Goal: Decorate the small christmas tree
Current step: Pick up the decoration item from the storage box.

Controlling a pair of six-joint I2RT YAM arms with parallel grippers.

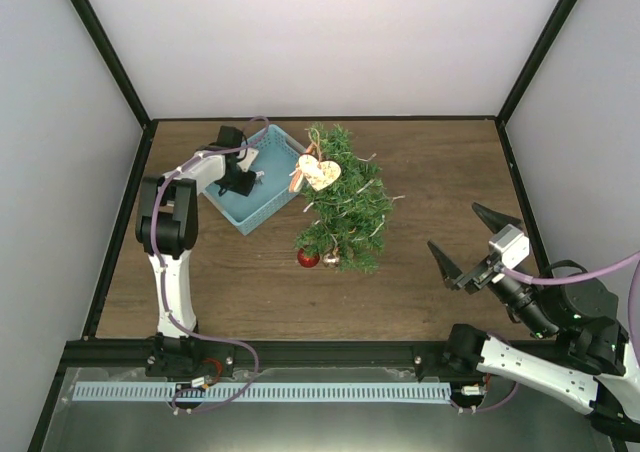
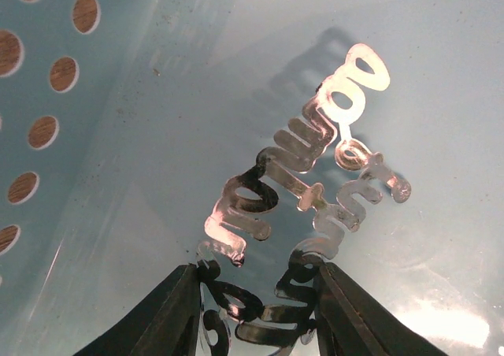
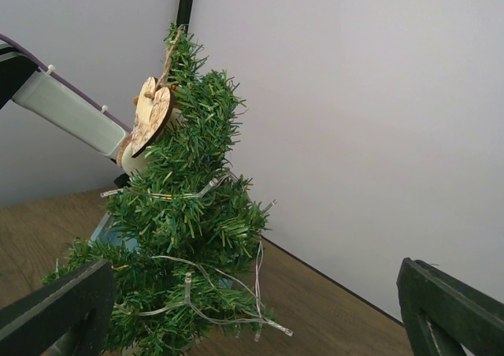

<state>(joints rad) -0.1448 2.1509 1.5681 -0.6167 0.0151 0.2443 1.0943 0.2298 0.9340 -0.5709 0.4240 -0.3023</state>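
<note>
Light-blue plastic forms the basket point(image 1: 268, 204), which sits on the brown wooden table point(image 1: 430, 162) at about 10 o'clock from the small christmas tree point(image 1: 345, 204), the two touching or nearly so. The tree stands near the table's middle, with pale wire lights point(image 3: 211, 291) threaded through its green needles. A wooden heart point(image 1: 320, 173) hangs near its top. A red bauble point(image 1: 308, 258) and a small golden ornament point(image 1: 330, 260) sit at its 7 o'clock edge.

The left gripper point(image 2: 256, 313) reaches down into the basket. Its two dark fingers point(image 2: 169, 320) stand partly spread on either side of the near end of a mirrored silver script ornament point(image 2: 315, 175), which is raised off the basket floor and runs off toward 1 o'clock in the wrist view. The ornament fills the gap between the fingers, which hold it.

The right gripper point(image 1: 470, 247) hangs well apart from the tree, at about 4 o'clock from it. Its fingers are spread wide, hold nothing and point toward the branches. In its own view the tree point(image 3: 181, 238) sits between the two fingers point(image 3: 55, 309), with the heart point(image 3: 150, 116) at 11 o'clock.
</note>
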